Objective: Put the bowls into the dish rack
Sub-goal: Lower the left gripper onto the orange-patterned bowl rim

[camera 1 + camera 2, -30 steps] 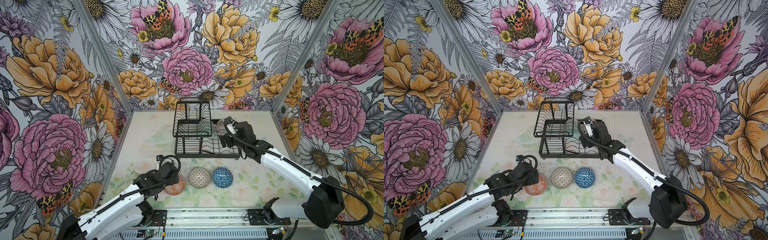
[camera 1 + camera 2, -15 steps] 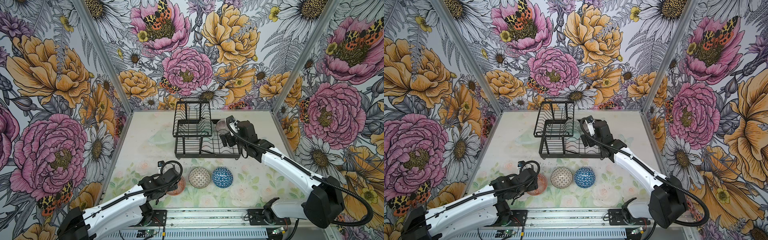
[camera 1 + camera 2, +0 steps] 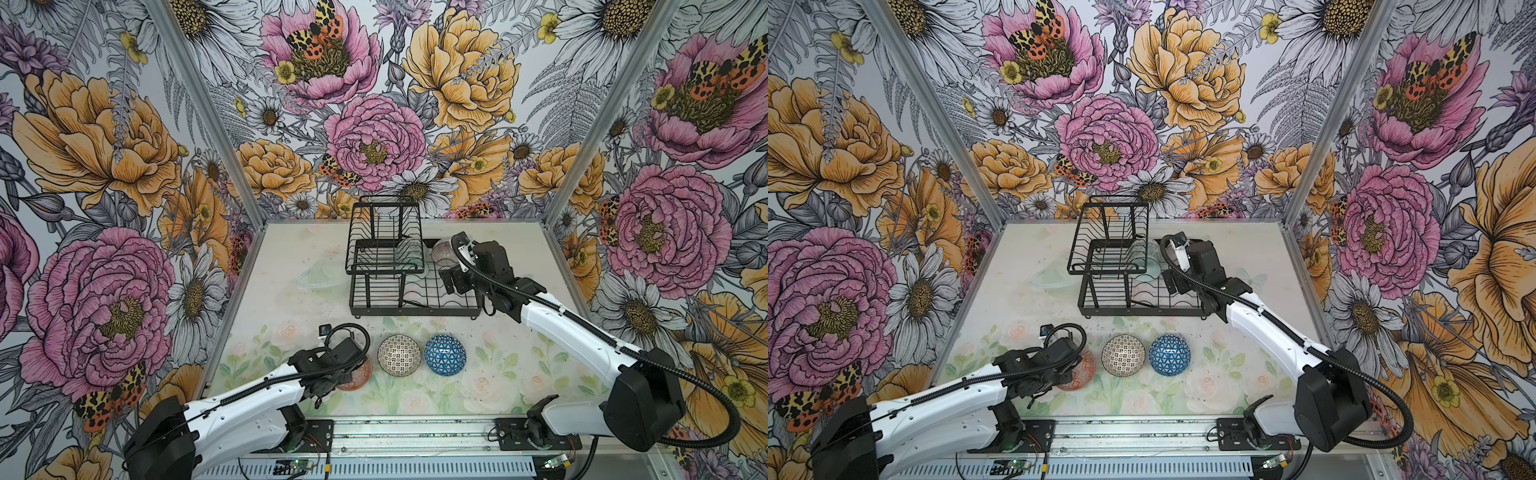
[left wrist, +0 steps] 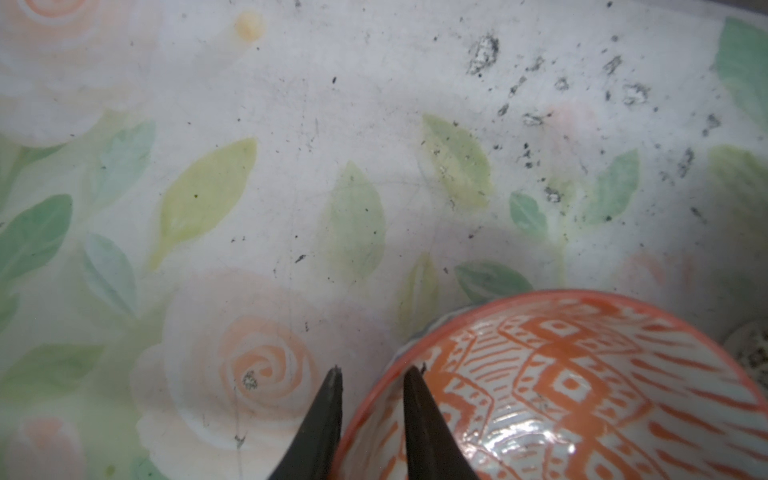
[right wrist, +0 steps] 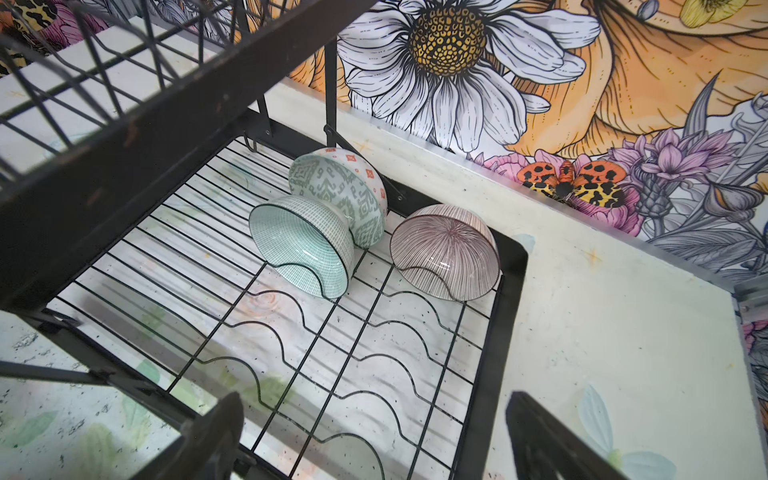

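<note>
At the front of the table, the rim of the orange bowl is straddled by the left gripper, one finger outside and one inside. The rim is not yet pinched. Just beside it, the mosaic bowl and then the blue bowl are seen in a row. Farther back, the right gripper is held spread wide and empty above the dish rack. At the rack's far end, the teal bowl, grey-green bowl and pink bowl are propped on edge.
</note>
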`<action>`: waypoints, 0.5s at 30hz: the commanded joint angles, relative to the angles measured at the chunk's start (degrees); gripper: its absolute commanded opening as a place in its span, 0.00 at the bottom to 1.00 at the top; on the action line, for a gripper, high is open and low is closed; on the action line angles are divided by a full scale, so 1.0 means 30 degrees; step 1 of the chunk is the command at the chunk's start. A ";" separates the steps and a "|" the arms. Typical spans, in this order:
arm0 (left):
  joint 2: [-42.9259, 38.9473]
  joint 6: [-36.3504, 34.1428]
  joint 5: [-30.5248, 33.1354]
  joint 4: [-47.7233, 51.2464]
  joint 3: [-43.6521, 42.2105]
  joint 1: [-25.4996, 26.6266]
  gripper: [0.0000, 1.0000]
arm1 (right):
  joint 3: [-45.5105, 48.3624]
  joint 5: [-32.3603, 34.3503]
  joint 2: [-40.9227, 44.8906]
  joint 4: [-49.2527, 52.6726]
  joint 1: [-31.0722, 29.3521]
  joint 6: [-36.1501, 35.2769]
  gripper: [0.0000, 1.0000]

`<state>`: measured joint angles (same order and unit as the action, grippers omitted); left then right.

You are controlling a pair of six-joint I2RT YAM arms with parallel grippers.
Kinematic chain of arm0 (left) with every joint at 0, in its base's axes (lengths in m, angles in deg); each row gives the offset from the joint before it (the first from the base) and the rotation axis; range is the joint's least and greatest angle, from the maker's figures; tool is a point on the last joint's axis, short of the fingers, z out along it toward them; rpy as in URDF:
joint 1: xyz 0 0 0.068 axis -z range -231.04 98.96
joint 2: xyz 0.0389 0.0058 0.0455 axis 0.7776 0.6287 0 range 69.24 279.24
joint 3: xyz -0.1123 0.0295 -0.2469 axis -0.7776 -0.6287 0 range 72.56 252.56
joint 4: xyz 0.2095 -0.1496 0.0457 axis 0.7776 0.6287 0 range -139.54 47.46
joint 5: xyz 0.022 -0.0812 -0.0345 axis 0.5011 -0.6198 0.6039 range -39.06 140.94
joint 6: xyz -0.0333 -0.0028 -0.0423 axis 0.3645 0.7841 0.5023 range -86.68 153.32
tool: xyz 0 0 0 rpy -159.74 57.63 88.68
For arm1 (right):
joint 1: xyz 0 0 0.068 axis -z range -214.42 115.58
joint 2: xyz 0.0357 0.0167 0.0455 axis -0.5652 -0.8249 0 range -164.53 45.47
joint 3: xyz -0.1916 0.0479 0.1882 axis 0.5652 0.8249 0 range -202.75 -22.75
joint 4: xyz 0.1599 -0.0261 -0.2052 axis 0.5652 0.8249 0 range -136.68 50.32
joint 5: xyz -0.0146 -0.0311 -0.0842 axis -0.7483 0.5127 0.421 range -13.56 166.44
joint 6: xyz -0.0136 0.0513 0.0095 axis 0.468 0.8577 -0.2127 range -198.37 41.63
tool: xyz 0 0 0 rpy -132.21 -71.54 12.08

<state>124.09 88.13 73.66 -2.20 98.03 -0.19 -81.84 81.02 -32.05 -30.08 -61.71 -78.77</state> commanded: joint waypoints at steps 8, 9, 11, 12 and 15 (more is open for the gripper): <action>0.0120 -0.0418 0.0304 -0.0734 -0.0112 -0.0279 0.00 | -0.0167 -0.0530 -0.0137 0.0111 0.0303 0.0455 1.00; 0.0017 -0.0412 0.0307 -0.0726 -0.0122 -0.0309 0.00 | -0.0144 -0.0554 -0.0123 0.0106 0.0329 0.0457 0.99; -0.0195 -0.0420 0.0336 -0.0690 -0.0185 -0.0333 0.00 | -0.0137 -0.0618 -0.0105 0.0092 0.0364 0.0479 1.00; -0.0327 -0.0404 0.0366 -0.0682 -0.0224 -0.0360 0.00 | -0.0137 -0.0618 -0.0105 0.0138 0.0365 0.0462 0.99; -0.0917 -0.0324 0.0675 -0.0656 -0.0258 -0.0338 0.00 | -0.0050 -0.0722 -0.0024 0.0178 0.0424 0.0487 0.99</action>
<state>122.47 87.84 73.98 -6.09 98.86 -0.70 -81.84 79.69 -32.27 -29.58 -60.94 -78.31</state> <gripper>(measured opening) 0.079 0.995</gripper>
